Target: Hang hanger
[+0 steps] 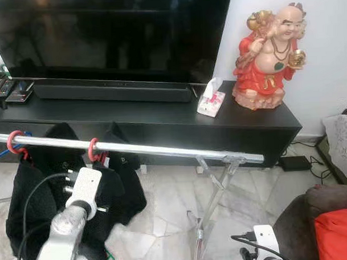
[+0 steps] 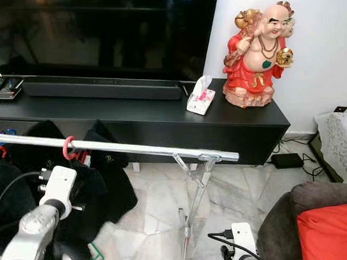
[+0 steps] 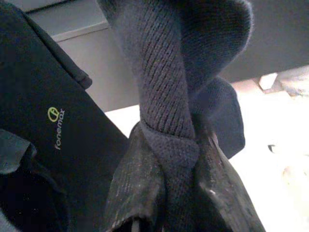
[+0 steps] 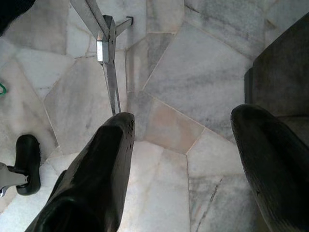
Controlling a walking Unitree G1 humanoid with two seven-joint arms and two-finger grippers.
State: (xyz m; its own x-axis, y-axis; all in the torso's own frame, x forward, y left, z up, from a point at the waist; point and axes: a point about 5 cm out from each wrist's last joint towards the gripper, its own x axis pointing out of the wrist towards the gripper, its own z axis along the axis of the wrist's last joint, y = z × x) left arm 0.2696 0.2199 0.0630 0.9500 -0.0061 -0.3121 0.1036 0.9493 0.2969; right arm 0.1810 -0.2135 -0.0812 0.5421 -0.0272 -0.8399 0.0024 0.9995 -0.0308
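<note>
Red hanger hook [image 1: 93,150] looped over the silver rail [image 1: 163,148] at left centre of the left eye view, dark garment [image 1: 115,183] drooping beneath it, but hanging isn't done yet; a second red hook [image 1: 14,142] sits on the rail further toward the left edge with more black clothing. What remains, by judgement: settling the hanger on the rail, then letting go of the cloth and backing the arm away. Left claw [image 3: 166,183] at lower left, just below the rail, pinched shut on a fold of dark knitted fabric [image 3: 164,96], with a black garment printed "fonemax" [image 3: 55,128] beside it. Green bit [image 1: 110,258] near the bottom edge under the clothes, too small to identify. Right claw [image 4: 193,145] spread wide and empty, low over the marble floor [image 4: 193,82] near the rack's leg [image 4: 108,67]. Behind, black TV desk [image 1: 161,116] with tissue box [image 1: 210,98] and red figurine [image 1: 268,55] at upper right.
</note>
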